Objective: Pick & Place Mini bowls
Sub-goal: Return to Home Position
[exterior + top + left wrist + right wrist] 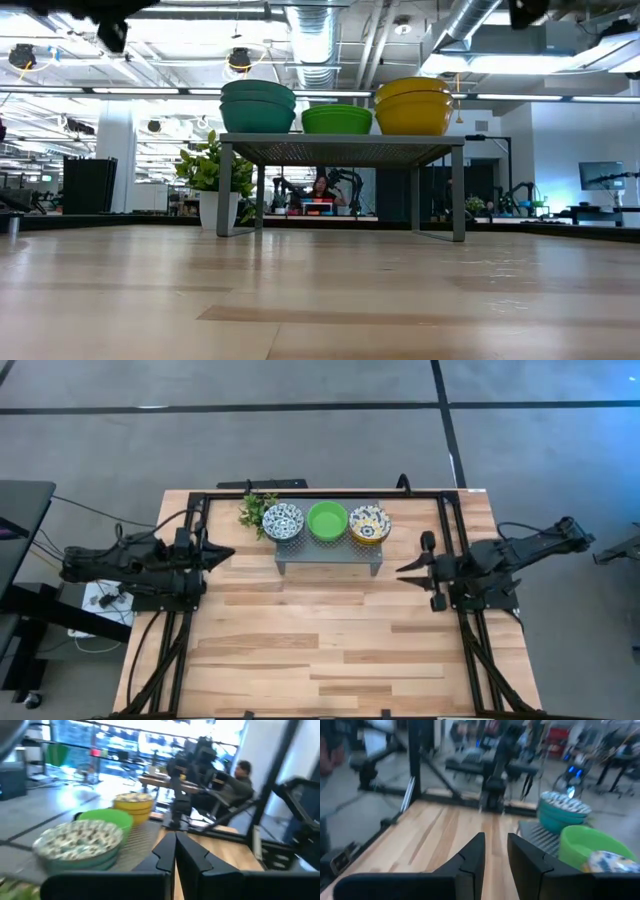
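I am finding the bowls (327, 521) sitting stacked on the stand (330, 556) at 12 o'clock. Left gripper (225, 554), clenched, is hovering at 9 o'clock; right gripper (405, 571), released, at 3 o'clock.

- Grey perforated stand (340, 141) stands far across the wooden table (320, 290), all legs down.
- Mini bowls on its top form three groups in a row: teal-sided stack (258, 106) left, green bowls (336, 119) centre, yellow-sided stack (413, 106) right, neighbours nearly touching.
- Leafy plant (205, 165) shows beside the left legs.
- A person (322, 188) sits in the room behind, seen under the stand.
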You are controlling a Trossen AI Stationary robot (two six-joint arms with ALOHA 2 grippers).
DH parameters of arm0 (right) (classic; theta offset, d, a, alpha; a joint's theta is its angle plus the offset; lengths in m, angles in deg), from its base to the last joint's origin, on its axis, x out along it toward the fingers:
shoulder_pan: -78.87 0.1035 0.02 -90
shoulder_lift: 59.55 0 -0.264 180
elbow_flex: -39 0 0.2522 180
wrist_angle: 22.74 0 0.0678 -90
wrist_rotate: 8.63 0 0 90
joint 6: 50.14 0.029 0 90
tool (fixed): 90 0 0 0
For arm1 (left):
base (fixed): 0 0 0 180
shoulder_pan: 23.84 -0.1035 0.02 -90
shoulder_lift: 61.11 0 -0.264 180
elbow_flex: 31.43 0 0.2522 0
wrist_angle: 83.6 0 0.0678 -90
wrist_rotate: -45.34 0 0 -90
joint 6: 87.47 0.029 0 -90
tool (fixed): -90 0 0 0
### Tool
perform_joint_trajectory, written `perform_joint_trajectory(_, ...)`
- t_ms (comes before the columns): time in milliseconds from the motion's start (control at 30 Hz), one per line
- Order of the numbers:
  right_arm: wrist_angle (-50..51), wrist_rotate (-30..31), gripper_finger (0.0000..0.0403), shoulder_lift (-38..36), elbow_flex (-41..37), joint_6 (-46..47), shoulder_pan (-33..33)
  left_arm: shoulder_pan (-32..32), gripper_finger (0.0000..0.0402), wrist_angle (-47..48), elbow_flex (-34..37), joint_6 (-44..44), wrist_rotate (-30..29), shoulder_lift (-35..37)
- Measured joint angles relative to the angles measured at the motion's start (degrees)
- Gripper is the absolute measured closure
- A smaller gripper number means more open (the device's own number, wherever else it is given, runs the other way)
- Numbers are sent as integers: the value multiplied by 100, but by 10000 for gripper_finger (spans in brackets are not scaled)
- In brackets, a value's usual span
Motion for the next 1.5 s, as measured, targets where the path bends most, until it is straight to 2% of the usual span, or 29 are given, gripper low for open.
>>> perform_joint_trajectory(67, -371, 0, 325, -397, -409, 4, -112, -1, 390, -50, 263, -128, -134, 306)
perform_joint_trajectory(200, -886, -4, 325, -1169, -1047, 107, -300, 0, 391, -241, 772, -296, -28, 881)
perform_joint_trajectory(367, -945, -7, 325, -1951, -1603, 254, -375, 0, 390, -382, 1222, -354, 40, 1401)
perform_joint_trajectory(600, -916, 0, 326, -2893, -2340, 367, -375, 7, 391, -1094, 1607, -36, 1033, 1402)
perform_joint_trajectory(700, -895, -2, 326, -3294, -2640, 365, -375, 8, 390, -1731, 1836, -16, 1220, 1404)
perform_joint_trajectory(967, -1036, 123, 326, -3318, -3030, 448, -381, 2, 391, -2883, 2699, -26, 1323, 1404)
perform_joint_trajectory(1167, -1200, 176, 326, -3318, -3327, 407, -441, 2, 391, -2877, 2715, -142, 1268, 1393)
perform_joint_trajectory(1267, -1242, 422, 326, -3320, -3331, 388, -604, 2, 390, -2877, 2715, -15, 985, 1393)
perform_joint_trajectory(1500, -1200, 391, 326, -3141, -3333, 450, -883, 0, 391, -2857, 2715, 2, 834, 1189)
